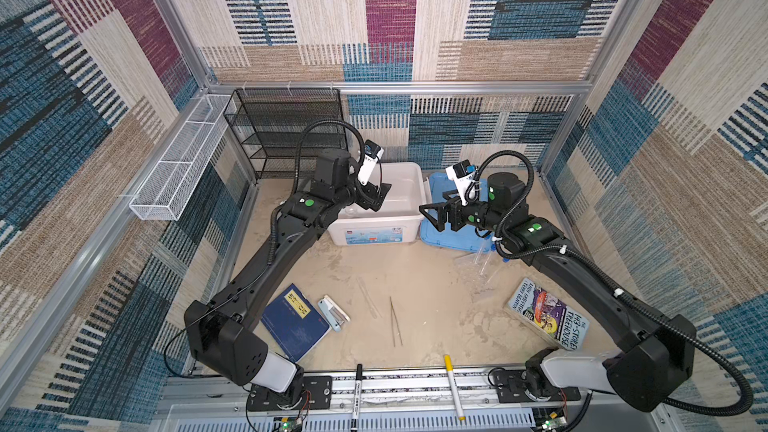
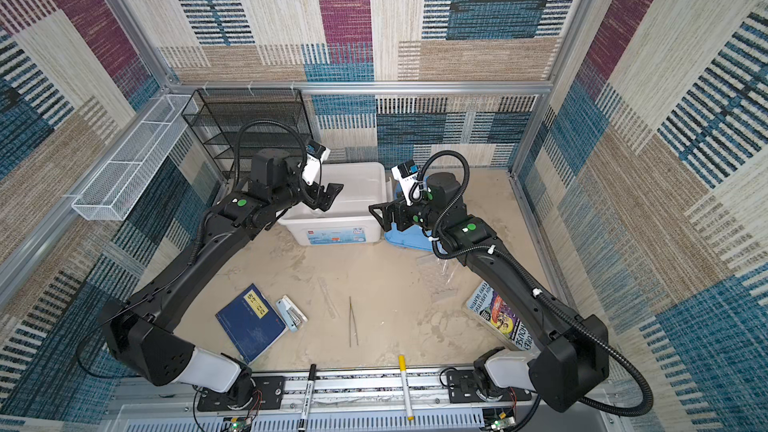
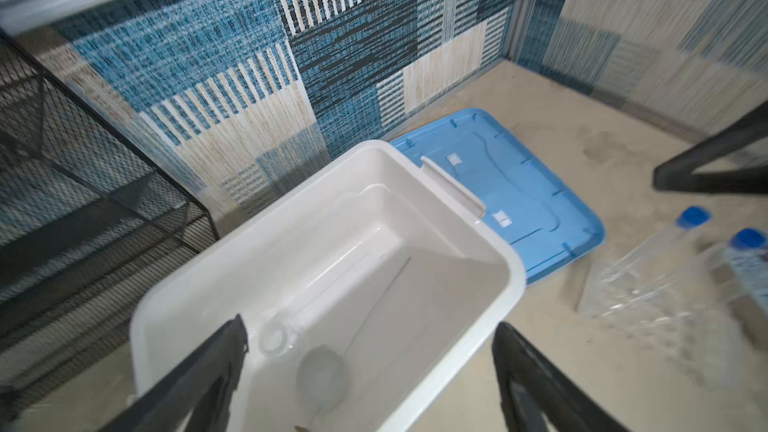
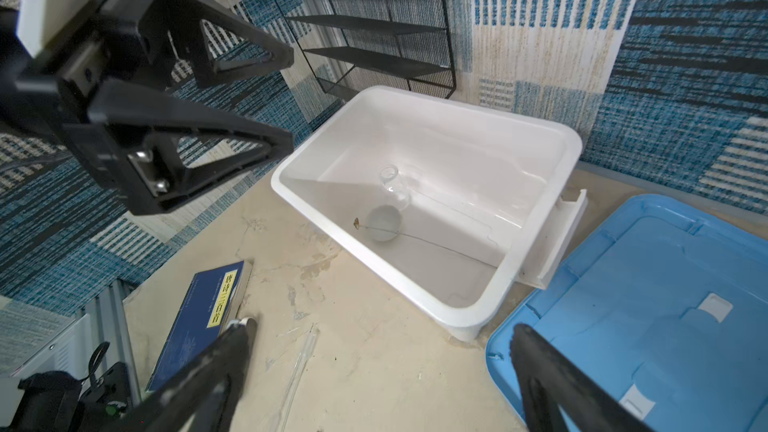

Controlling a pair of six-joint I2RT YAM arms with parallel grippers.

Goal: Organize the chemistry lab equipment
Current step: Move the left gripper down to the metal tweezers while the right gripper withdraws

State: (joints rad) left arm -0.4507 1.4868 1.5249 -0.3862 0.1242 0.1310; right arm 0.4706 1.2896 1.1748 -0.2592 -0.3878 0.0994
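- Your left claw (image 4: 286,100) hangs spread and empty over the white box (image 4: 573,147). The right claw (image 1: 434,213) is spread too, holding nothing, above the blue lid (image 3: 498,184).
- The beaker (image 4: 392,184), dish (image 4: 384,223) and spoon (image 4: 436,243) lie in the box. The tweezers (image 1: 395,322) and glass rod (image 1: 368,297) lie on the table (image 1: 415,268).
- The tubes (image 3: 665,251) and rack (image 3: 648,305) sit close under your right arm, so a careless swing could scatter them.
- Dropping the next piece onto the beaker could crack it.
- You can make out only two blue caps. The third tube is not visible, and the rack is blurred.
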